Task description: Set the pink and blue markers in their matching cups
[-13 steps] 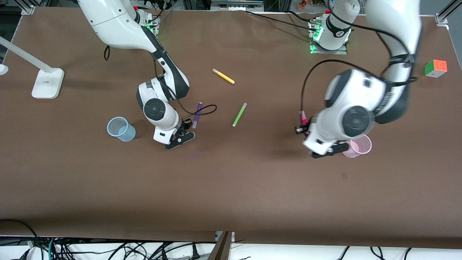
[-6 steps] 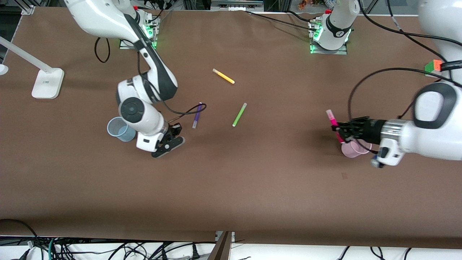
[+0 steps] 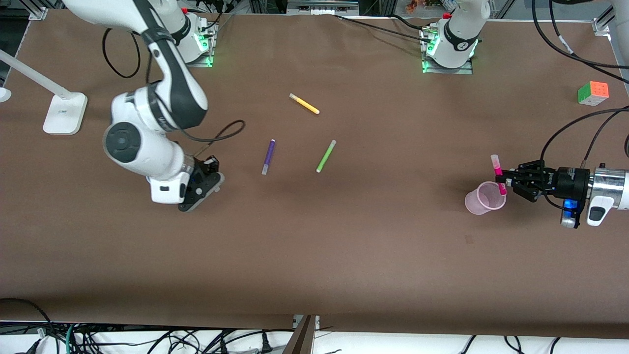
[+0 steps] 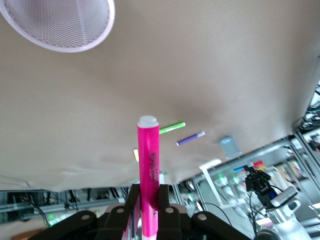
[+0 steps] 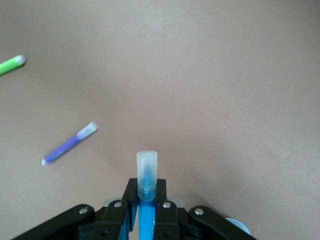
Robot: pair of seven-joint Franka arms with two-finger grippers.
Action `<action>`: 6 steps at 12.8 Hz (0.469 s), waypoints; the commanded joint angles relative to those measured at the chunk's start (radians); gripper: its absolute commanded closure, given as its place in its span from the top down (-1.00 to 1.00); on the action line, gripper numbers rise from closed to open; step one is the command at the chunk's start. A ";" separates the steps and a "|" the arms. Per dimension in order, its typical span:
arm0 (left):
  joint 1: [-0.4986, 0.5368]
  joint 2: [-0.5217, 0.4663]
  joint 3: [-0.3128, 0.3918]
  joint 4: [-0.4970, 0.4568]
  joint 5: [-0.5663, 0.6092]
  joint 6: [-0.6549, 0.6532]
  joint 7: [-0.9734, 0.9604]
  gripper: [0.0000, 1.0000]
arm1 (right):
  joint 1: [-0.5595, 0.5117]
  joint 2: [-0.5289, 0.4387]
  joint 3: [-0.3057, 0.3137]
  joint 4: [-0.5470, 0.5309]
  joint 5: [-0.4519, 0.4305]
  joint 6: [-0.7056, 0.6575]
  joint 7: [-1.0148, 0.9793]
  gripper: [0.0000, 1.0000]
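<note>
Brown table [image 3: 344,236], left fingers [image 4: 131,200] pinching pink marker [image 4: 148,160], right fingers [image 5: 131,192] pinching blue marker [image 5: 146,172].

Bright, even overhead light — no harsh glare on the table [image 3: 314,255].
Soft shadows pool under both arms; the purple marker [image 5: 69,144] and green marker [image 5: 11,65] smear with blur in the right wrist view — background clutter there goes hazy.
</note>
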 commanded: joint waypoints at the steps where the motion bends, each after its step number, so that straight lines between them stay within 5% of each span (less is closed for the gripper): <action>1: 0.047 0.064 -0.015 -0.021 -0.063 -0.018 0.089 -1.00 | -0.007 -0.038 -0.061 -0.014 0.115 -0.066 -0.273 -0.85; 6: 0.083 0.164 -0.015 -0.029 -0.070 -0.014 0.229 -1.00 | -0.007 -0.041 -0.207 -0.033 0.276 -0.161 -0.737 -0.85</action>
